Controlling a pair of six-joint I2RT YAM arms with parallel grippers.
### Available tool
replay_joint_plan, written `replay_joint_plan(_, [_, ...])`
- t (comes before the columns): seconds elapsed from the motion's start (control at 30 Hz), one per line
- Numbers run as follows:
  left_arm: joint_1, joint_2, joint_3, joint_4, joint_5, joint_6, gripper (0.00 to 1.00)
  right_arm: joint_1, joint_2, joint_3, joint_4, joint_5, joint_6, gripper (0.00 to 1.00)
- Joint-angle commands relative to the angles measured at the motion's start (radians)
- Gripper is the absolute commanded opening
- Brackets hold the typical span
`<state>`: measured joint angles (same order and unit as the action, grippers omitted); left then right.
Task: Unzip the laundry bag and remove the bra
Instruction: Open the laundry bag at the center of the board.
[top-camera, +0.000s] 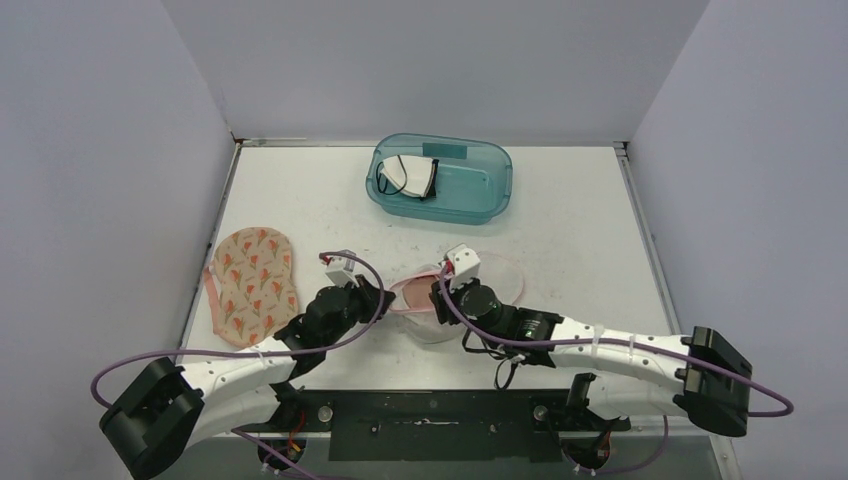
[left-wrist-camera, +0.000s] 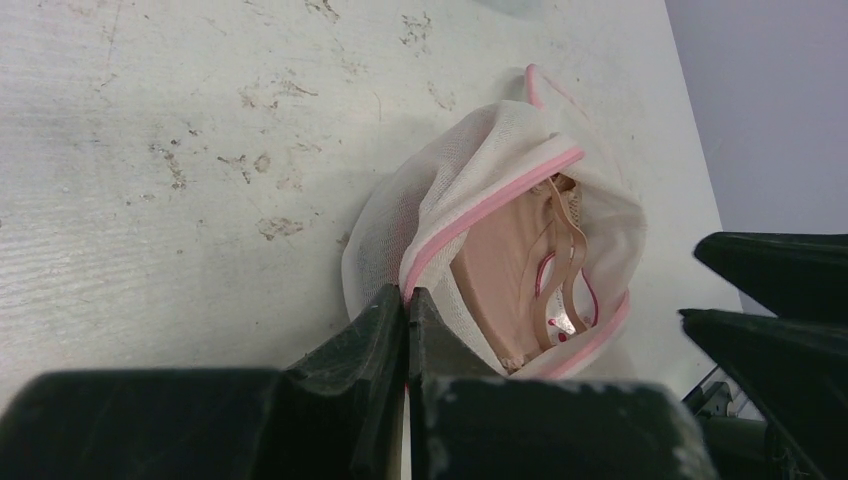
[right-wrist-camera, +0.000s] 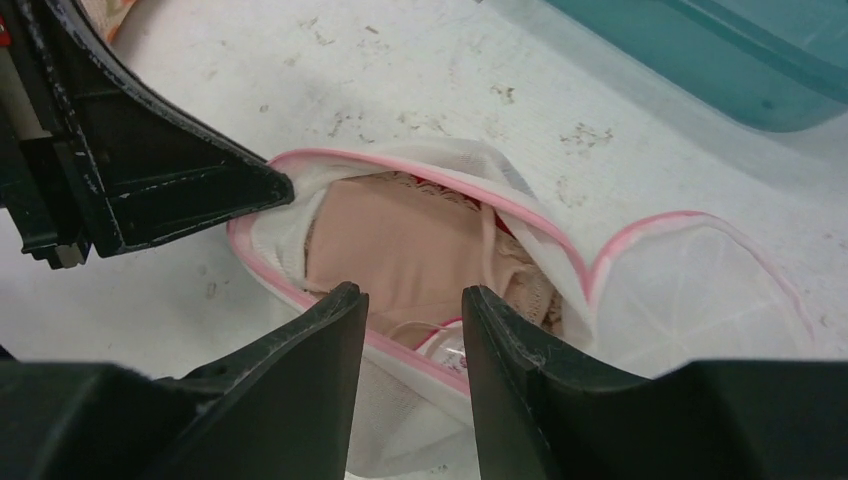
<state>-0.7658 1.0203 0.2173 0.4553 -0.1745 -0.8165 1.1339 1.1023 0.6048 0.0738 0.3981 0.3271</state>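
A white mesh laundry bag (top-camera: 420, 300) with pink trim lies on the table between my two grippers, its mouth open. A beige bra (left-wrist-camera: 515, 270) with thin straps lies inside it and also shows in the right wrist view (right-wrist-camera: 400, 245). My left gripper (left-wrist-camera: 407, 300) is shut on the bag's pink rim at its left end. It shows in the top view (top-camera: 372, 296) too. My right gripper (right-wrist-camera: 412, 295) is open and empty, its fingers over the near pink rim of the bag (right-wrist-camera: 690, 290), just above the bra. In the top view my right gripper (top-camera: 440, 297) sits at the bag's right side.
A floral oval pad (top-camera: 255, 283) lies at the left edge of the table. A teal plastic bin (top-camera: 440, 180) at the back holds a white item with black trim (top-camera: 408, 176). The bin's corner shows in the right wrist view (right-wrist-camera: 740, 60).
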Motion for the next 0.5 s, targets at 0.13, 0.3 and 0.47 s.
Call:
replay_joint_plan(0.13, [0.004,-0.034,0.01,0.009,0.023,0.016,0.0,0.008,0.218,0.087,0.059,-0.155,-0.078,0.41])
replay_joint_plan(0.3, [0.004,-0.038,-0.011,0.011,0.009,0.011,0.0,0.031,0.263,0.07,0.037,-0.194,-0.086,0.36])
replay_joint_plan(0.47, [0.006,-0.031,-0.018,0.017,0.007,0.01,0.0,0.07,0.227,0.035,0.005,-0.227,-0.102,0.33])
